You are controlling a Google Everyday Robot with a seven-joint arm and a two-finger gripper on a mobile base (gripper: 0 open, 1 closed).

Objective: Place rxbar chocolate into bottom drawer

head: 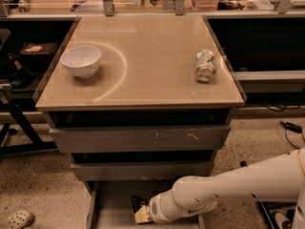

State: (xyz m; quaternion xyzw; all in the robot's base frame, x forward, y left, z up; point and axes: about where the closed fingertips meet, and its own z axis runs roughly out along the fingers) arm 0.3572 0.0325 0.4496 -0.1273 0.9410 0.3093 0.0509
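Observation:
The bottom drawer (112,206) stands pulled out at the foot of the cabinet, a shallow grey tray. My gripper (142,216) is down inside it near its middle, on the white arm (228,185) that reaches in from the right. The rxbar chocolate (137,202) shows as a small dark shiny shape just above the gripper's tip, inside the drawer. Part of it is hidden behind the wrist. I cannot tell whether it is held or lying on the drawer floor.
A white bowl (81,60) sits at the left of the beige cabinet top (143,51) and a crushed silver can (205,65) at the right. Two wider grey drawers (140,138) are above. A pale shoe (16,219) lies on the floor, and cables (290,126) at the right.

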